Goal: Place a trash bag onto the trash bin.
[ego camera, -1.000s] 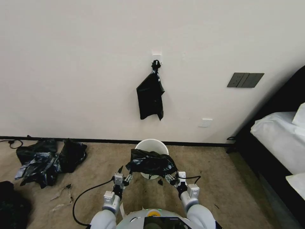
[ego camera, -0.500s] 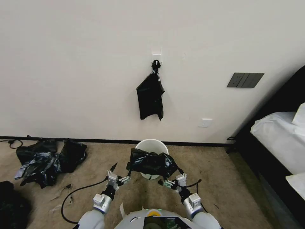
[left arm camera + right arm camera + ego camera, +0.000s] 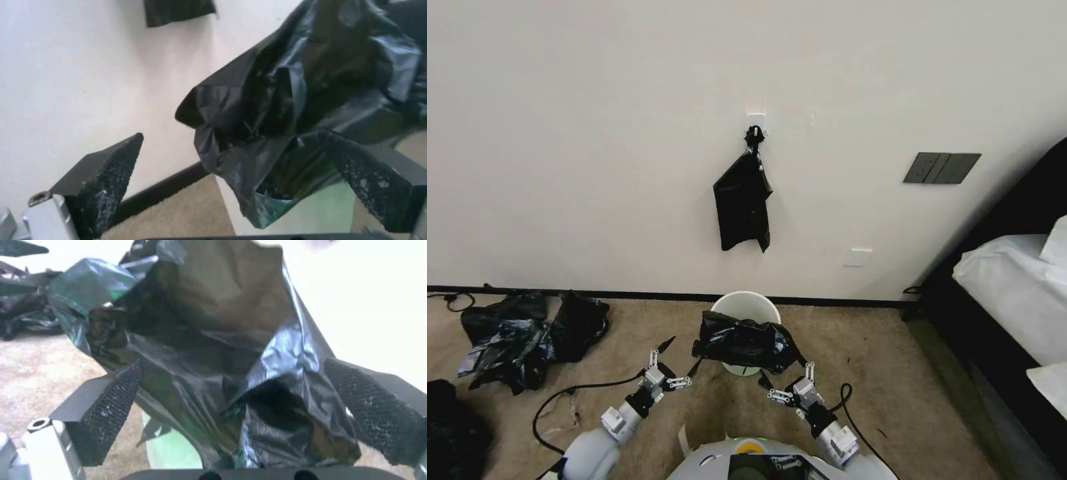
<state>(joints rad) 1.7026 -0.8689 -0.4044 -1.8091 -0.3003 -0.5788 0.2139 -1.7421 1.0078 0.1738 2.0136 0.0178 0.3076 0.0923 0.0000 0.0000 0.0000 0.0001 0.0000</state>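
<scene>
The cream trash bin stands on the carpet against the wall. The glossy black trash bag lies crumpled over the bin's near rim and front, leaving the far part of the opening uncovered. My left gripper is open, just left of the bag and below it. At the bag's lower right corner, my right gripper is open too. The left wrist view shows the bag beyond the spread fingers, hanging over the bin wall. The right wrist view shows the bag ahead of the open gripper.
A flat black bundle of bags hangs from a wall hook above the bin. A heap of black plastic lies on the floor at the left. A bed stands at the right. A black cable runs across the carpet near my left arm.
Both grippers have opened and risen a little, still close to the bag's lower corners. The bag stays draped over the bin's near rim.
</scene>
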